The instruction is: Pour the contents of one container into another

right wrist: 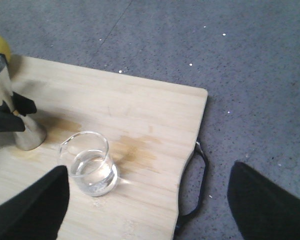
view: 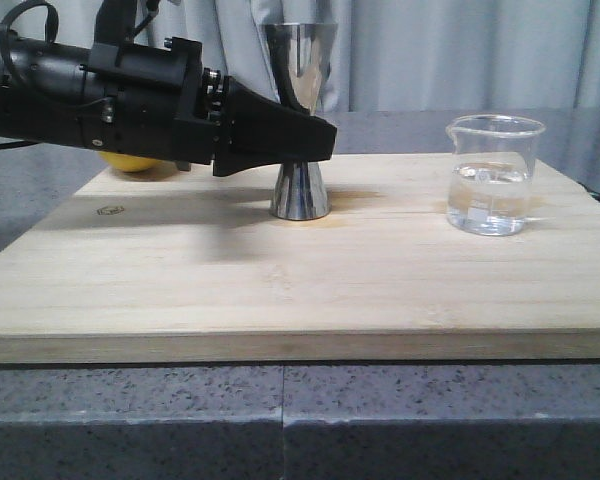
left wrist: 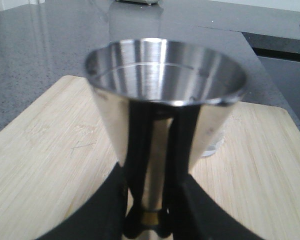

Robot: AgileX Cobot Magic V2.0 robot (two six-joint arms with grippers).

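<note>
Your left gripper comes in from the side and is closed on the narrow waist of the steel jigger, right at the thin gold band. The jigger stands upright on the bamboo board, near its back middle. Your right gripper hangs above the board with its fingers wide apart and nothing between them.

The glass beaker stands on the right part of the board, well apart from the jigger, and it holds clear liquid up to about the middle. I think it will feel light, but it is stiff, smooth and easy to break, so close on it gently. Take it around the middle of its wall, with the pouring lip turned toward the jigger. The polished steel is probably slippery too, and the waist is the safest place to hold it, because the two cones stop it from sliding.

The board is flat and dry-looking, with a darker stain near the beaker. Under it is a grey speckled counter. A yellow object lies behind the left arm, a black cord lies beside the board's edge, and grey curtains close the background.
</note>
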